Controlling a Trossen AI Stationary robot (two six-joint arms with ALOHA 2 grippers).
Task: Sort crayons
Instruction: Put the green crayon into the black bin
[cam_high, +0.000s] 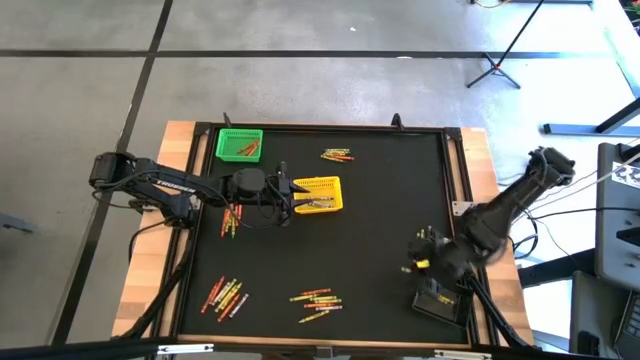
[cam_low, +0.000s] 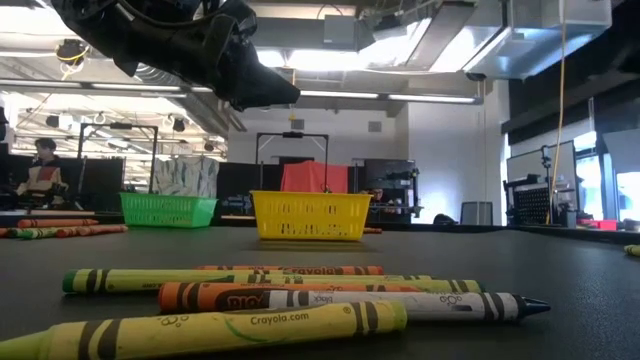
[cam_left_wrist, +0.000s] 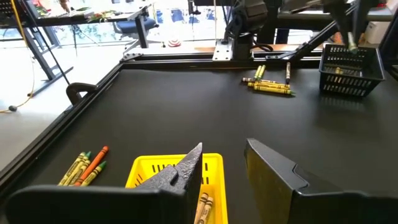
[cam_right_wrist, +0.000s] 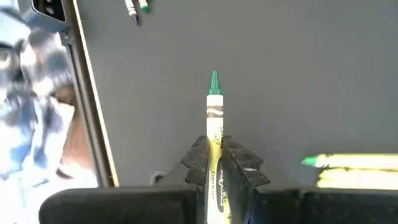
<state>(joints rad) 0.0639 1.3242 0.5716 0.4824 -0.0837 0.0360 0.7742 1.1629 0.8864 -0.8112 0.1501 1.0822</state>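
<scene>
My right gripper (cam_right_wrist: 214, 163) pinches a slim paper-wrapped green crayon (cam_right_wrist: 214, 115) at lower right of the high view, above the matte black mat (cam_high: 380, 250). My left gripper (cam_high: 291, 190), fingers spread, hangs over the yellow mesh basket (cam_high: 322, 185) at upper centre.

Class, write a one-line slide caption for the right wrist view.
Right gripper shut on a green-tipped crayon above the dark table.

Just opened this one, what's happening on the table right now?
Two dark robot arms are sorting crayons on a black table. The left gripper hovers open above the yellow mesh basket, which already holds a few crayons. The right gripper is shut on a green-tipped, yellow-wrapped crayon near the black mesh basket at the table's right corner. A green mesh basket also holds crayons, and several loose piles remain unsorted.
</scene>
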